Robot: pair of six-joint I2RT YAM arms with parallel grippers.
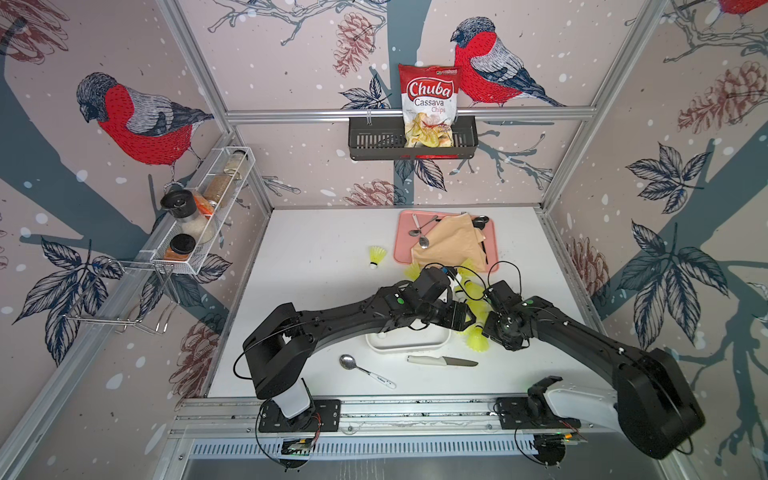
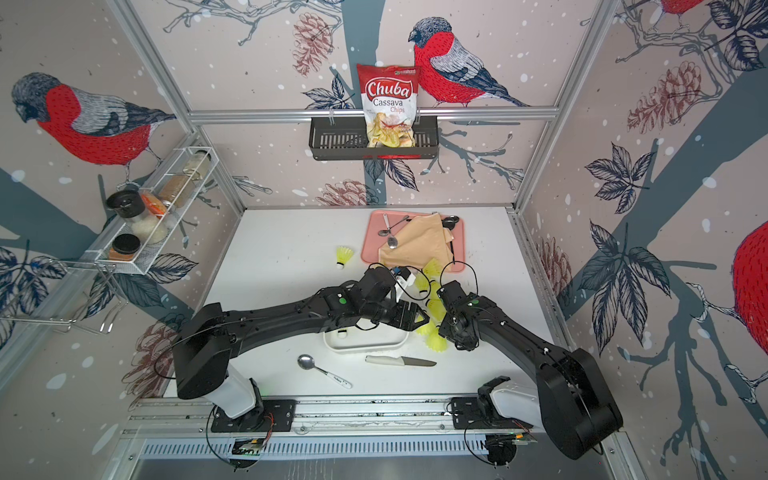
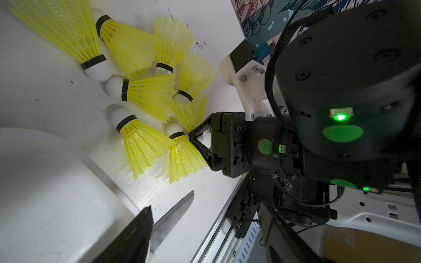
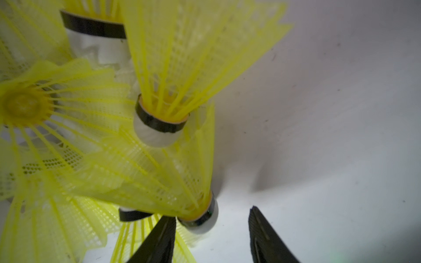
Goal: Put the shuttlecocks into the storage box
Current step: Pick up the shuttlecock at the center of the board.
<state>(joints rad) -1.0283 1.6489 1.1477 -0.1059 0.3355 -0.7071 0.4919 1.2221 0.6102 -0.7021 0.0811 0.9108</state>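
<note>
Left arm [image 1: 345,320] spans the storage box [image 1: 415,348]; shuttlecocks [image 1: 476,338] crowd its right end, knife [image 1: 442,360] its near side.

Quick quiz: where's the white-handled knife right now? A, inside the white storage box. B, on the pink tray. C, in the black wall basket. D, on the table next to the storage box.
D: the knife lies flat on the table, just outside the rim of the storage box, on the side nearer the arm bases.
</note>
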